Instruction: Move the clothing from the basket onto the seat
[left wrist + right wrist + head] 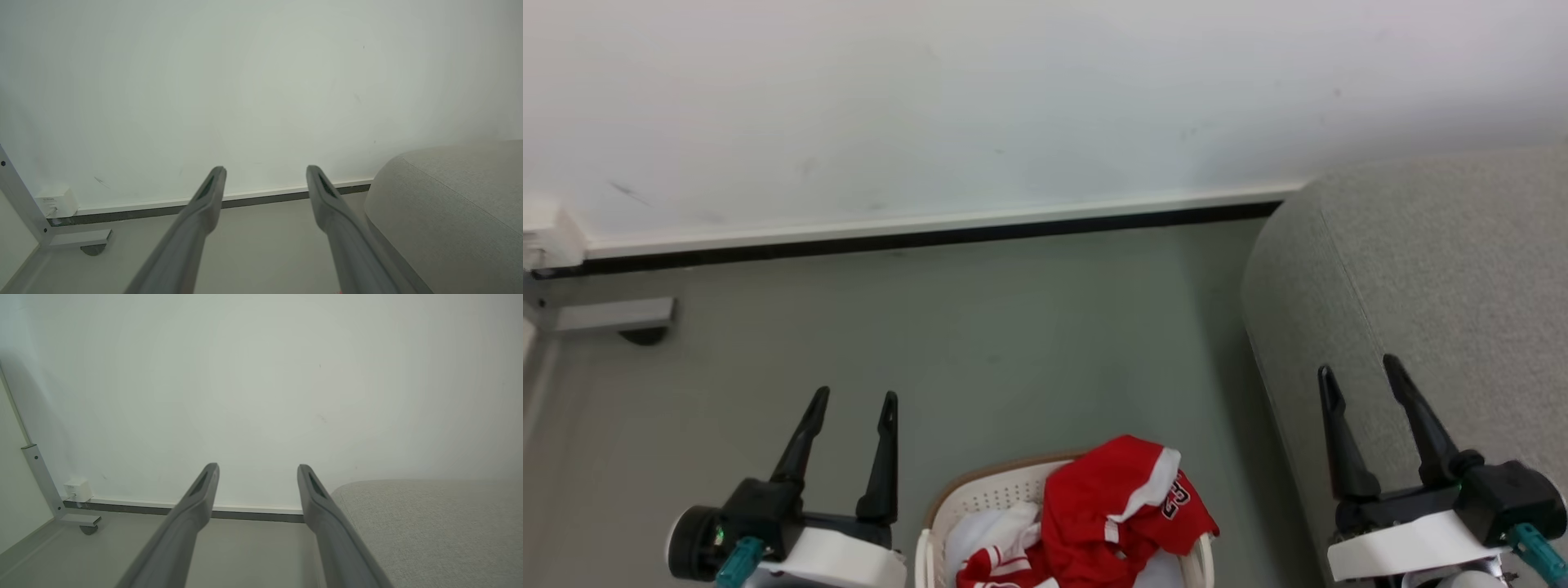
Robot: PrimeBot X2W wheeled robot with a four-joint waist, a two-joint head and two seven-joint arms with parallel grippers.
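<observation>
The cream basket (pixel 992 495) with a brown rim sits on the floor at the bottom centre of the head view, partly cut off. Red clothing (pixel 1107 510) with white trim and a dark number lies heaped in it, draping over its right rim, beside white fabric (pixel 988 531). The light-grey seat (pixel 1445 269) fills the right side. My left gripper (pixel 854 400) stands open to the left of the basket, empty. My right gripper (pixel 1360 367) is open over the seat's front edge, empty. In the wrist views the left gripper (pixel 265 169) and the right gripper (pixel 257 467) face the wall.
A white wall with a dark baseboard (pixel 915 237) runs across the back. A grey metal frame foot with a caster (pixel 621 318) stands at the far left. Grey-green floor (pixel 1013 351) lies between basket and wall.
</observation>
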